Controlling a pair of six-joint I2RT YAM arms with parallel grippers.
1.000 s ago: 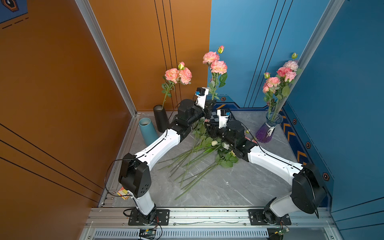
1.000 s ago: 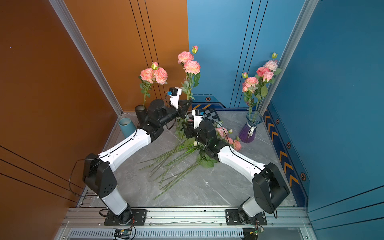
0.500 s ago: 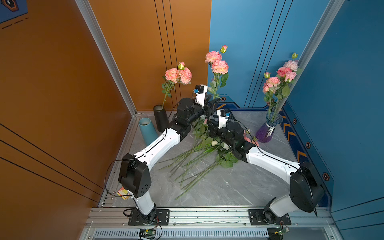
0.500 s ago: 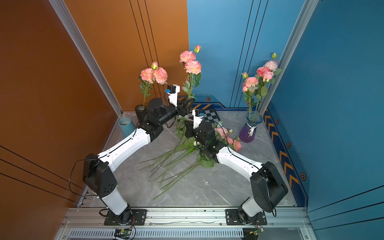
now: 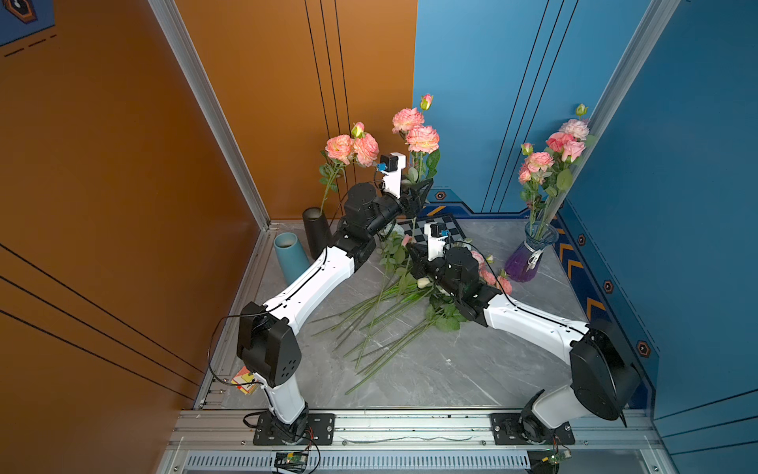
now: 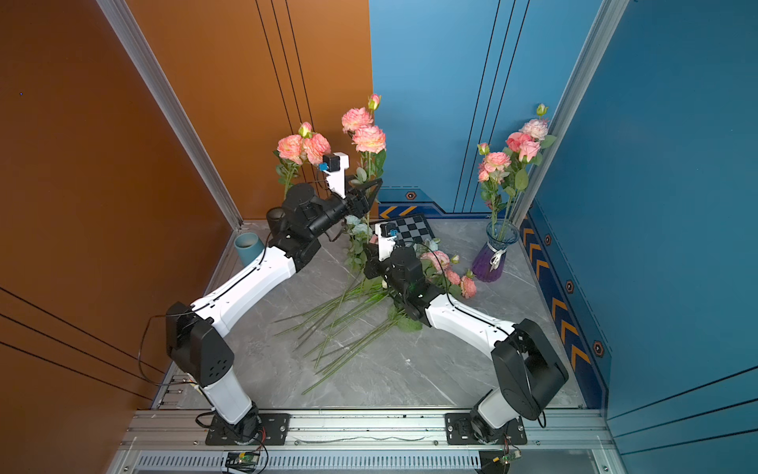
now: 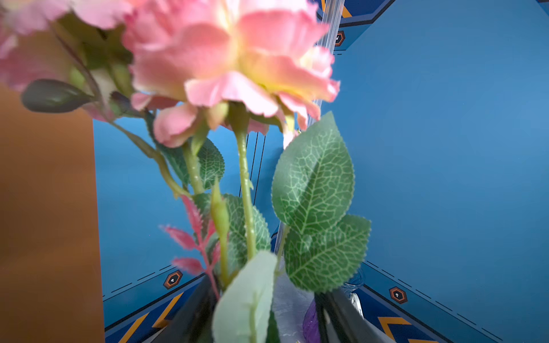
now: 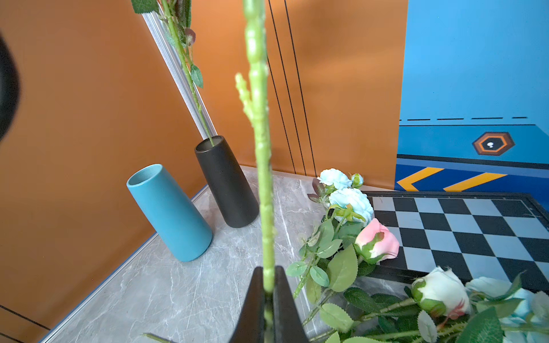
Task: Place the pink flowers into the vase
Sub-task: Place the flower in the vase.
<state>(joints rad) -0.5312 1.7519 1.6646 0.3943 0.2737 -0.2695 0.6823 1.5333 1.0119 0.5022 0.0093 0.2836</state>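
A pink flower stem [image 5: 415, 133] [image 6: 365, 131] stands upright near the back wall. My right gripper [image 5: 412, 256] [image 8: 269, 285] is shut on the lower part of that green stem [image 8: 263, 154]. Higher up, my left gripper [image 5: 422, 193] [image 7: 263, 317] is open, its jaws apart on either side of the stem and leaves. Its blooms [image 7: 231, 59] fill the left wrist view. A purple glass vase [image 5: 529, 258] [image 6: 492, 262] at the right wall holds several pink flowers [image 5: 549, 160]. More pink flowers [image 5: 490, 277] lie on the table behind my right arm.
A black vase [image 5: 316, 230] [image 8: 227, 184] holds one pink stem [image 5: 350, 147], and a teal vase [image 5: 291, 256] [image 8: 169, 213] stands beside it at the back left. Loose stems [image 5: 381, 324], white and pale blue flowers [image 8: 350, 199] and a checkerboard [image 5: 449, 227] lie mid-table.
My left gripper has opened off the raised stem. My right gripper has closed on the stem lower down. The flower has barely shifted.
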